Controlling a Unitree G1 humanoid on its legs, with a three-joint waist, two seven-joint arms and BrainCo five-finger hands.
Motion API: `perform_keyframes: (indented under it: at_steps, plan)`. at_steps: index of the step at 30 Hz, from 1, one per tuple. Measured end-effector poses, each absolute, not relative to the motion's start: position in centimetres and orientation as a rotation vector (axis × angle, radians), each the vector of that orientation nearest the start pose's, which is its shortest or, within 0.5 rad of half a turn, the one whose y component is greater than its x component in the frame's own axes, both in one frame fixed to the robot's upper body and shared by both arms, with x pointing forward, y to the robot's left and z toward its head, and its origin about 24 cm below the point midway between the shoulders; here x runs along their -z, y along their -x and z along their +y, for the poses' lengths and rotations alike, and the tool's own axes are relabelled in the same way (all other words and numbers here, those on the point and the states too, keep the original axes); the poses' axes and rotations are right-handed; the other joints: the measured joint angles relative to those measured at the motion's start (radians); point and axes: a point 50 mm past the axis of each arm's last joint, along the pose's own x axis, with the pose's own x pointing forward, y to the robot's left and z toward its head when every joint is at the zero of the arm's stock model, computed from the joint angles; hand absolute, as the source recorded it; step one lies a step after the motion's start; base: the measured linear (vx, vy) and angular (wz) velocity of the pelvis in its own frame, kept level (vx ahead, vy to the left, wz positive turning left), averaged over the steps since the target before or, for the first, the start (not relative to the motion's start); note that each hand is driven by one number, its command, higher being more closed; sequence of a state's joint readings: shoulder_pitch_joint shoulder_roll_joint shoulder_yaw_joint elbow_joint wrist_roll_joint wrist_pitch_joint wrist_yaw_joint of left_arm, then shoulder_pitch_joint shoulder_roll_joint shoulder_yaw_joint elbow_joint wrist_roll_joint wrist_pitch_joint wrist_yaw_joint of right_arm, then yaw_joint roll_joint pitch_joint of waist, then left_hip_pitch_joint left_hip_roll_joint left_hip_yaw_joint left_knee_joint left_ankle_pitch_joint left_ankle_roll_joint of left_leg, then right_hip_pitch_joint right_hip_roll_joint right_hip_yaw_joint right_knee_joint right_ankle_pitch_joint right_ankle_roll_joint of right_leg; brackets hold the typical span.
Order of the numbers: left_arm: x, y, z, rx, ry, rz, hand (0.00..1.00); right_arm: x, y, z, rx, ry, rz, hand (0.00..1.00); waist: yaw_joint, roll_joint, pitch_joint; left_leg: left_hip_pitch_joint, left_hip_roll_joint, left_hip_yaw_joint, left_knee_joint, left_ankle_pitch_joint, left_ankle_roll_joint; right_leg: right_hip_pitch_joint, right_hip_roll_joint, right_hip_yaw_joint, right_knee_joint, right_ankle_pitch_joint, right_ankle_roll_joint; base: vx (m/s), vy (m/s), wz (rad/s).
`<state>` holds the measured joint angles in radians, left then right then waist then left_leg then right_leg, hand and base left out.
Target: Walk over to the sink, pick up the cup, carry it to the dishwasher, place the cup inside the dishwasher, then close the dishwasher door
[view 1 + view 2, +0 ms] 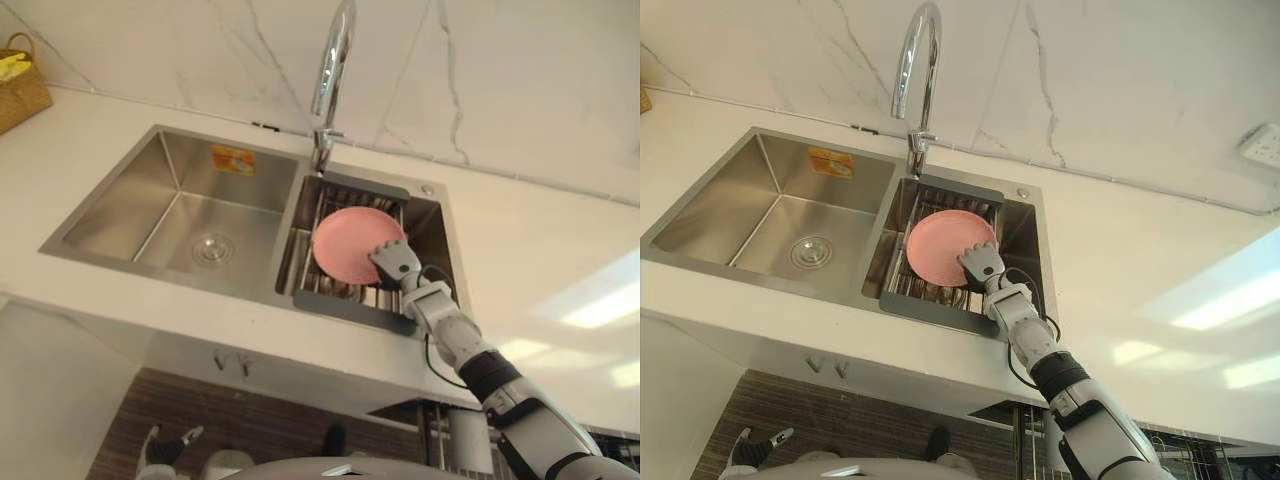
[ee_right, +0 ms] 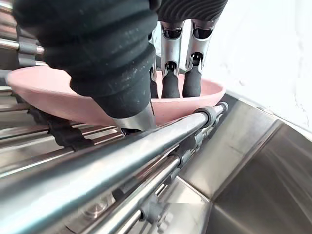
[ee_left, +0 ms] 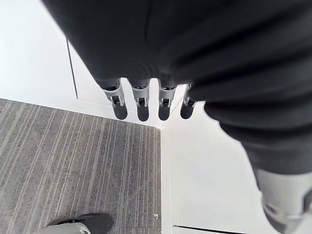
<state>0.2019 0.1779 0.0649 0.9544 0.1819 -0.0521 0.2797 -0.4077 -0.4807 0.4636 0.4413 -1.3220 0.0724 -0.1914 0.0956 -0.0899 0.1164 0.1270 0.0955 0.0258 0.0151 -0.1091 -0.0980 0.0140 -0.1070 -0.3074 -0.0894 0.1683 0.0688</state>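
A pink shallow dish (image 1: 345,240) leans in the metal rack (image 1: 350,300) of the sink's right basin; I see no cup. My right hand (image 1: 395,260) reaches down from the counter's front edge onto the dish's near rim. In the right wrist view its fingers (image 2: 170,85) dip over the rim into the pink dish (image 2: 48,97), with the thumb against the outer wall below, so the rim is pinched. My left hand (image 3: 141,105) hangs low beside white cabinet fronts, fingers straight and holding nothing.
The left basin (image 1: 200,215) holds just its drain. A tall chrome faucet (image 1: 335,60) rises behind the divider, right above the dish. A woven basket (image 1: 20,90) stands on the white counter at far left. A wall socket (image 1: 1260,145) is at the right.
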Motion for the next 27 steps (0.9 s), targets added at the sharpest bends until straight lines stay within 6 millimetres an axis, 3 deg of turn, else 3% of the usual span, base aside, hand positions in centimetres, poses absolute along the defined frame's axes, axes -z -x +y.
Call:
perform_keyframes:
  at_steps: [5,12,17,27]
  plan:
    - [14.9,-6.5,24.3,-0.324,-0.438,1.071,0.0,-5.0,-31.7,-17.0,-0.162,1.856,-0.273,1.0,-0.006,0.0,0.0,0.001,0.0,0.0,0.0,0.0,0.0,0.0,0.0,0.0,0.0,0.0,0.0,0.0,0.0,0.0]
    - [14.9,-5.9,24.4,-0.331,-0.436,1.075,0.0,-8.2,-31.4,-15.4,-0.104,1.687,-0.456,1.0,-0.014,0.002,0.008,0.017,0.0,0.003,0.0,-0.001,0.001,0.015,0.0,0.004,0.0,0.0,0.0,0.0,0.0,0.0]
    - [14.9,-5.8,24.4,-0.337,-0.437,1.076,0.0,-9.9,-31.2,-15.6,-0.074,1.615,-0.518,1.0,-0.015,0.01,0.014,0.016,0.0,0.005,0.0,-0.002,0.002,0.015,0.001,0.011,0.0,0.0,0.0,0.0,0.001,-0.01]
    - [14.9,-5.7,24.5,-0.344,-0.44,1.073,0.0,-10.4,-30.6,-16.0,-0.055,1.565,-0.528,1.0,-0.021,0.023,0.022,0.027,0.002,0.025,0.0,-0.005,0.001,0.015,0.005,0.022,0.0,0.0,0.0,-0.01,0.008,-0.04]
